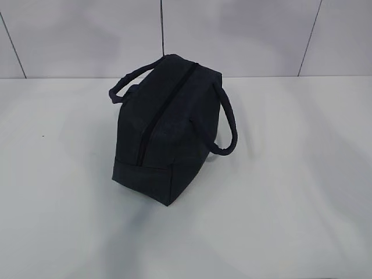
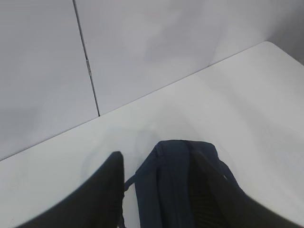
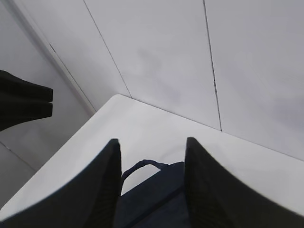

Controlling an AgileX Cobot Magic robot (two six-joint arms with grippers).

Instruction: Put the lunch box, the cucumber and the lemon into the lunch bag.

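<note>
Lunch bag (image 1: 168,131) sits alone near the middle of the white table (image 1: 302,192), upright on its flat base, one narrow end turned toward the exterior camera. Dark navy, almost black fabric, boxy bottom with a seam band around the lower edge, top tapering to a ridge. Zipper (image 1: 165,110) runs along that ridge from the far end down toward the near end; looks closed, no gap showing. No ring pull can be made out in this view. Two padded loop handles: one (image 1: 131,78) arches off the left side near the far end, the other (image 1: 228,122) hangs out on the right side. Grey panelled wall (image 1: 244,35) behind.

Lunch box, cucumber and lemon not seen in any view; nothing lying on the table beside the bag.

Left wrist view: left pincer (image 2: 159,190) high above the bag (image 2: 175,180), two dark fingers (image 2: 102,194) parted about halfway, bag's end and a strip of handle visible in the gap, nothing gripped.

Right wrist view: right pincer (image 3: 152,180) likewise above the bag (image 3: 156,204), fingers (image 3: 99,190) spread roughly halfway, one handle loop (image 3: 142,166) seen between them, not touching, holding nothing. Dark shape at the left edge of that view, cannot tell what it is.
</note>
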